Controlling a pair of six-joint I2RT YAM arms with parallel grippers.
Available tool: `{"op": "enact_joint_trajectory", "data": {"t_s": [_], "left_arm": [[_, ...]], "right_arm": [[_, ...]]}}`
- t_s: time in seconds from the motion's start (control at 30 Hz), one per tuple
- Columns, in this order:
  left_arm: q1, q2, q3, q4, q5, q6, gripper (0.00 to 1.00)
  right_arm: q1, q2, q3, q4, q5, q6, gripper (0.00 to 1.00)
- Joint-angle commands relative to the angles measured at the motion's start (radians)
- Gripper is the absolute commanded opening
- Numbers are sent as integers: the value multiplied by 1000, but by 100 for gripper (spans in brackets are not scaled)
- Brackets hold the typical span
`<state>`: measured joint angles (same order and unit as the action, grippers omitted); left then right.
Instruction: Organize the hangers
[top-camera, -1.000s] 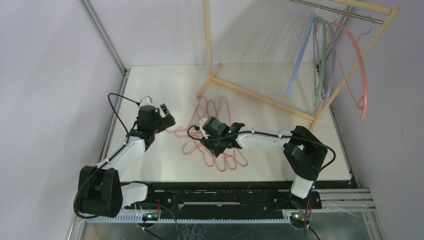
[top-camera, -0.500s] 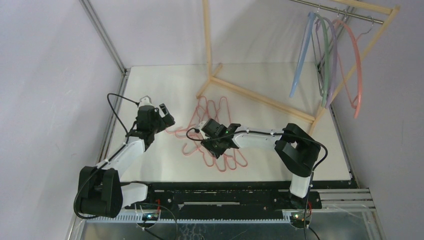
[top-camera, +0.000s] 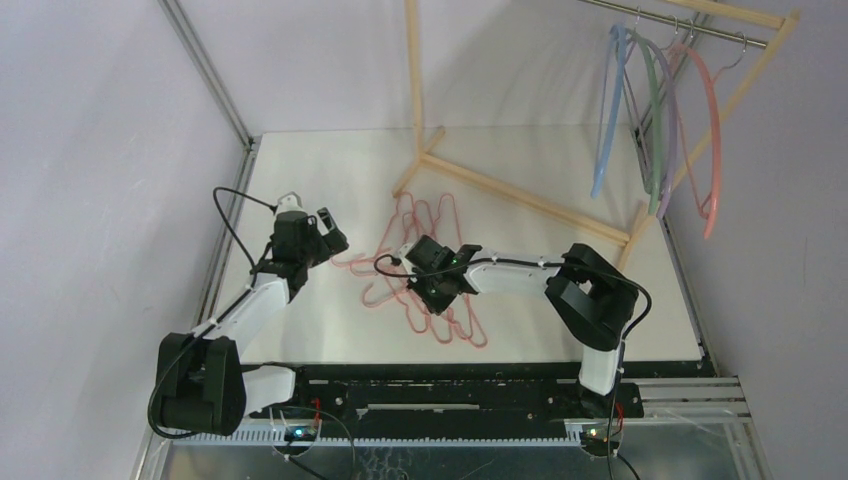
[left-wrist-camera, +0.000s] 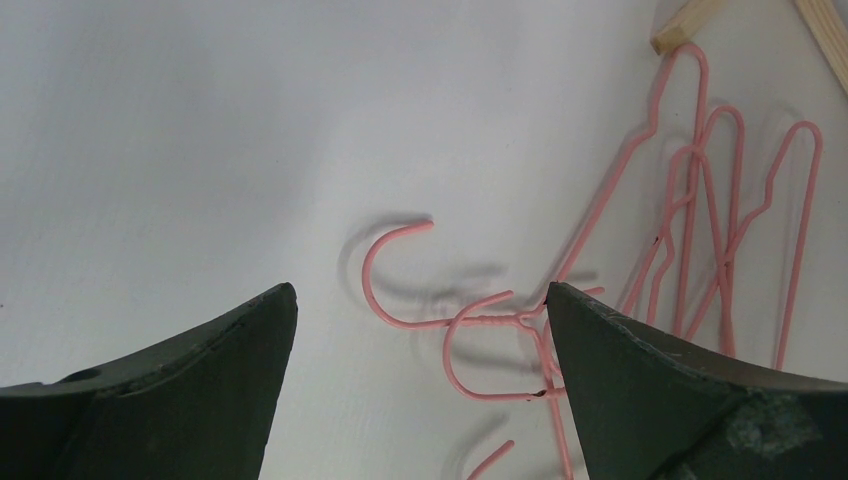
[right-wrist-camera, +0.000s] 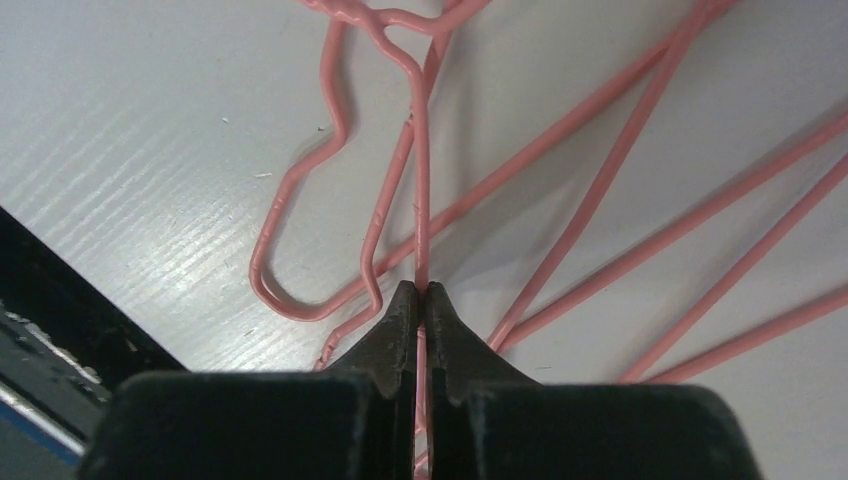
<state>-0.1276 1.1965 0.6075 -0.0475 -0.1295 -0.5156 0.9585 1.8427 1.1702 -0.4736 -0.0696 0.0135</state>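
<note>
Several pink wire hangers (top-camera: 425, 250) lie tangled on the white table. My right gripper (top-camera: 432, 287) is shut on the thin bar of one pink hanger (right-wrist-camera: 421, 200), low over the pile. My left gripper (top-camera: 333, 240) is open and empty just left of the pile; in its wrist view the pink hooks (left-wrist-camera: 400, 270) lie between and beyond its fingers. Blue (top-camera: 607, 110), grey-green (top-camera: 655, 120), lilac (top-camera: 668, 130) and salmon (top-camera: 711, 140) hangers hang on the metal rail (top-camera: 680, 22) at the back right.
The pale wooden rack frame (top-camera: 520, 195) stands across the back of the table, its base bars just behind the pile; one end shows in the left wrist view (left-wrist-camera: 685, 25). A metal post (top-camera: 205, 70) runs up at the back left.
My right gripper has come down slightly and closed on the pink hanger, shifting part of the pile. The hanging hangers have swung on the rail. The left arm has barely moved.
</note>
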Motion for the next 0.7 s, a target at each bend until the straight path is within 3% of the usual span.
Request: {"op": "enact_joint_trajectory", "data": {"t_s": [0.0,0.3,0.67], "left_arm": [[15,-38,28,-1,-25,13,100],[37,-102,50,-44,-38,27,100],[40,-155,47,-70,-50,20,100]], "right_arm": [[-42,-46,31,26,-97,47,0],[-136,-183,70,4,-215,97,0],[-178,-308,288,-87,-196,163,0]]}}
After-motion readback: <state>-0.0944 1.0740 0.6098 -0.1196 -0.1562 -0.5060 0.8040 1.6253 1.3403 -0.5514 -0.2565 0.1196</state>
